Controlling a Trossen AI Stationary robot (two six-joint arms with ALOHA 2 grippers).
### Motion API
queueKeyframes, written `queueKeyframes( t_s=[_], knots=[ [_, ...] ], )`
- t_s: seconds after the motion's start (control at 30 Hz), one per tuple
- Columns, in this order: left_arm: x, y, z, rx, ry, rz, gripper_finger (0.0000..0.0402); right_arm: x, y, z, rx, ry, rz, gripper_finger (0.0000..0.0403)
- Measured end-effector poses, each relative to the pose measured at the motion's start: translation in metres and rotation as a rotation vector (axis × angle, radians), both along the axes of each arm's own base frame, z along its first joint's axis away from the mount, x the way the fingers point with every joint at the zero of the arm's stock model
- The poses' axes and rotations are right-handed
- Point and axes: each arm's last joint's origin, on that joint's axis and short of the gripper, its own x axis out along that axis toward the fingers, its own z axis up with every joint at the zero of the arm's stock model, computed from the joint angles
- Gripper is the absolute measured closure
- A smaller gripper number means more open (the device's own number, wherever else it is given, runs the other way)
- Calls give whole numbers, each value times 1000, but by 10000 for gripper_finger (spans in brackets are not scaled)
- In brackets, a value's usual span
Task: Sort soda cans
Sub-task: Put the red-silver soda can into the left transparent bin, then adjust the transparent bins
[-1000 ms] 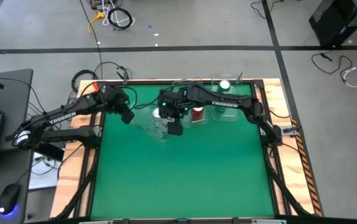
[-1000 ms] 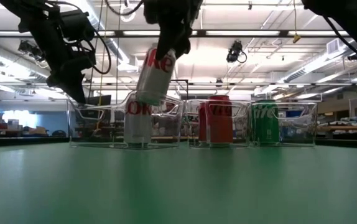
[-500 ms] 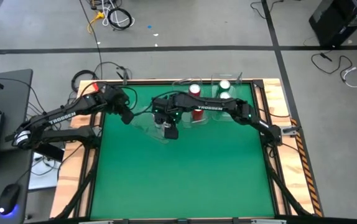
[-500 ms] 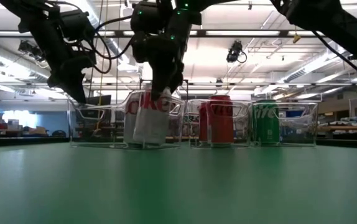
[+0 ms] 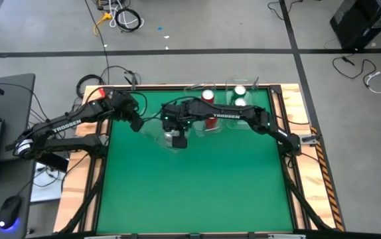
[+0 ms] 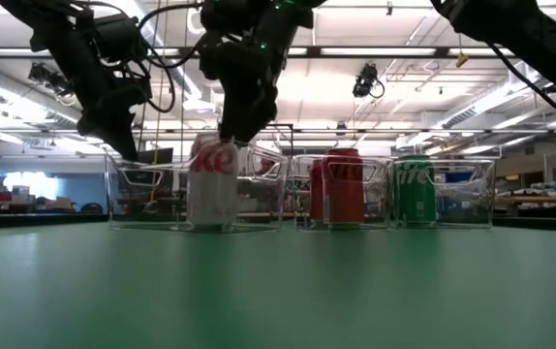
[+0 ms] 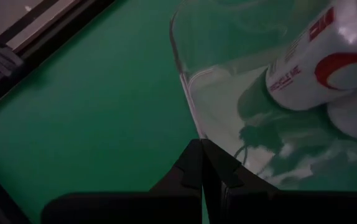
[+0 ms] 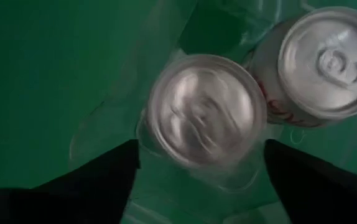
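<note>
Right tool hangs with fingers spread above a silver cola can standing in the leftmost clear bin, beside another silver can. Red and green cans fill bins to its right; sorting looks nearly finished. Left tool, closed, waits beside that bin.

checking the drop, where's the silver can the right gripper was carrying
The silver can stands in the leftmost clear bin in the low view, beside a second silver can, directly under the open right gripper.
</note>
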Motion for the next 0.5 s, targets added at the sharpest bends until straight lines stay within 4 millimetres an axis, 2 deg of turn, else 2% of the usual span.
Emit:
queueKeyframes(
  t_s=[0.13, 0.27, 0.4, 0.5],
  knots=[
    [0, 0, 0, 2, -4, -2, 401, 0, 9, 6, -32, -27, 36, 110],
    [0, 0, 0, 3, -4, -2, 401, -7, 13, 28, -40, -71, 50, 163],
    [1, 0, 2, 11, -7, -27, 401, -24, 14, 45, -34, -22, 50, 212],
    [2, 0, 9, 21, -39, -62, 401, -41, 16, 59, -26, 30, 49, 268]
  ],
)
